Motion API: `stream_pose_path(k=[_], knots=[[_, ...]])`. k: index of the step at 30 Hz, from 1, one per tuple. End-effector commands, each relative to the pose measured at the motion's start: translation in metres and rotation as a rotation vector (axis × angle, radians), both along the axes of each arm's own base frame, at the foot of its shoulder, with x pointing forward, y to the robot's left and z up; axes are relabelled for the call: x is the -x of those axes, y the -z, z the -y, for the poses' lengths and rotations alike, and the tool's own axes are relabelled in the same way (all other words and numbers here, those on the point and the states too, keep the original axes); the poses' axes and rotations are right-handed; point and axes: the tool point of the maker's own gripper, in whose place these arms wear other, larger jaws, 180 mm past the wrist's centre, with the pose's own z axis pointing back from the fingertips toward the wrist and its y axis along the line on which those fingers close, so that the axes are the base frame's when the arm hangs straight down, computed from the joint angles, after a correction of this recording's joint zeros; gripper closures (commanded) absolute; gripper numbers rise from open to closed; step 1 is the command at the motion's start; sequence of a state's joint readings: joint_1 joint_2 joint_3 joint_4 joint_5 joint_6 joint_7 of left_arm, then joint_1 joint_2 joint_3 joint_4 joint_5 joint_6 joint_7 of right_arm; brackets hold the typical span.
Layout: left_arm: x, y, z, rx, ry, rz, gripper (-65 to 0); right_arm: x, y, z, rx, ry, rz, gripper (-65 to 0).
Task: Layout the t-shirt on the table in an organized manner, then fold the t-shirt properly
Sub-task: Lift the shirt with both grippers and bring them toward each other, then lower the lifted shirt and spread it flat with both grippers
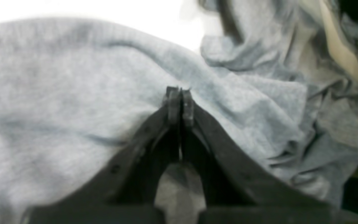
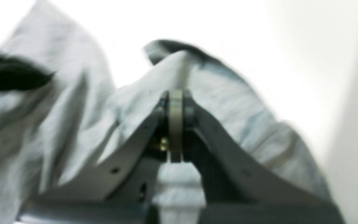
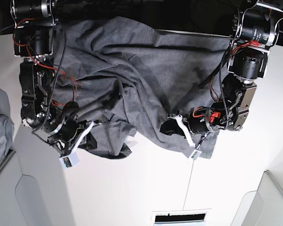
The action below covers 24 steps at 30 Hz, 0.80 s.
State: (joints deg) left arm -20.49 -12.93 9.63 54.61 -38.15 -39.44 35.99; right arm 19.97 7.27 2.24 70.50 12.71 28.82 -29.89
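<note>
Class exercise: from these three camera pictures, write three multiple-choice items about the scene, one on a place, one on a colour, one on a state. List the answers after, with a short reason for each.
1. Where does the t-shirt lie?
A. in a bin
B. spread crumpled on the table between the two arms
C. on the floor

2. What colour is the t-shirt?
A. red
B. grey
C. yellow

3. How do the jaws of the right gripper stand?
A. wide open
B. shut on cloth of the t-shirt
C. shut on a cup

Answers:
1 B, the base view shows it bunched on the white top.
2 B, all three views show grey knit.
3 B, the right wrist view shows cloth pinched between them.
</note>
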Motion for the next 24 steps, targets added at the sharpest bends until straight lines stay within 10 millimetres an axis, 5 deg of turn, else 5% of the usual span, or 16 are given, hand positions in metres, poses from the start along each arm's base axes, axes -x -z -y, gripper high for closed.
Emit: stream_pose_path(k=[1, 5, 9, 17, 24], knots=[[-0.016, -0.024, 0.014, 0.053, 0.004, 0.065, 0.0, -0.020, -0.015, 0.002, -0.018, 0.012, 0.048, 0.0], [-0.011, -0.027, 0.050, 0.109, 0.039, 0.049, 0.0, -0.040, 0.014, 0.013, 0.006, 0.042, -0.022, 0.0], [-0.008, -0.034, 0.079, 0.164, 0.058, 0.049, 0.0, -0.035, 0.049, 0.021, 0.036, 0.045, -0.130, 0.0], [0.010, -0.036, 0.136, 0.173, 0.164, 0.051, 0.0, 0.013, 0.090, 0.039, 0.025, 0.056, -0.317, 0.0], [0.027, -0.019, 0.149, 0.098, 0.236, 0.082, 0.0, 0.064, 0.107, 0.061, 0.025, 0.073, -0.343, 0.0]])
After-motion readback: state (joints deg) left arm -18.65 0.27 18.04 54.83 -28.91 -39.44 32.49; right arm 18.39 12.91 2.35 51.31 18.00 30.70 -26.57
